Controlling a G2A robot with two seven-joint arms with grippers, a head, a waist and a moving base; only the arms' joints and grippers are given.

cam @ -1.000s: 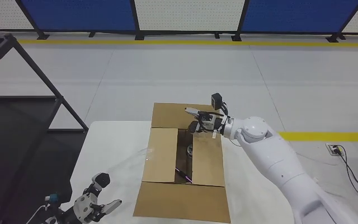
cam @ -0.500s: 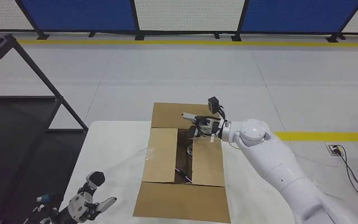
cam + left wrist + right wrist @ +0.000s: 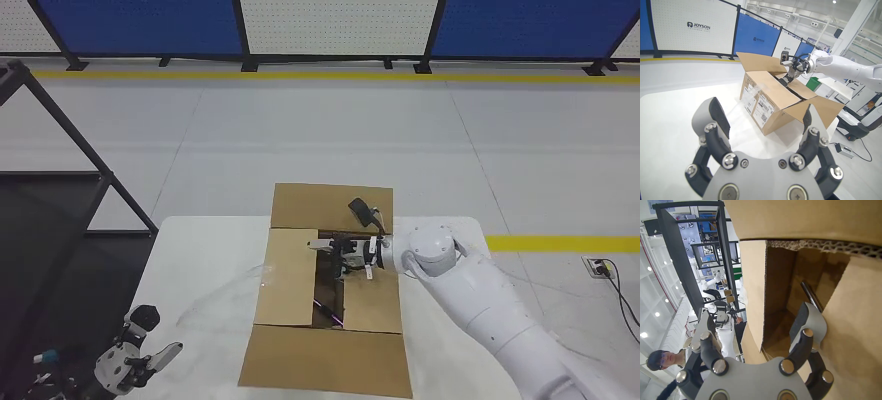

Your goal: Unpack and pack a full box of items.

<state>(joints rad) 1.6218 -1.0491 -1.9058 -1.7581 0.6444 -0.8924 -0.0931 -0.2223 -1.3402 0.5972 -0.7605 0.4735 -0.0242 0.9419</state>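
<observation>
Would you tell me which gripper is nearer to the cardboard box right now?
Right. The right gripper is at the open top of the cardboard box, between its flaps; the left gripper is over the near corner of the table, well apart from it.

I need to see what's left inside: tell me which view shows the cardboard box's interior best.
The right wrist view: it looks through the flap gap at the inner walls of the box and a dark rod. The top view shows the box with a narrow dark slot between flaps; the left wrist view shows its outside.
</observation>
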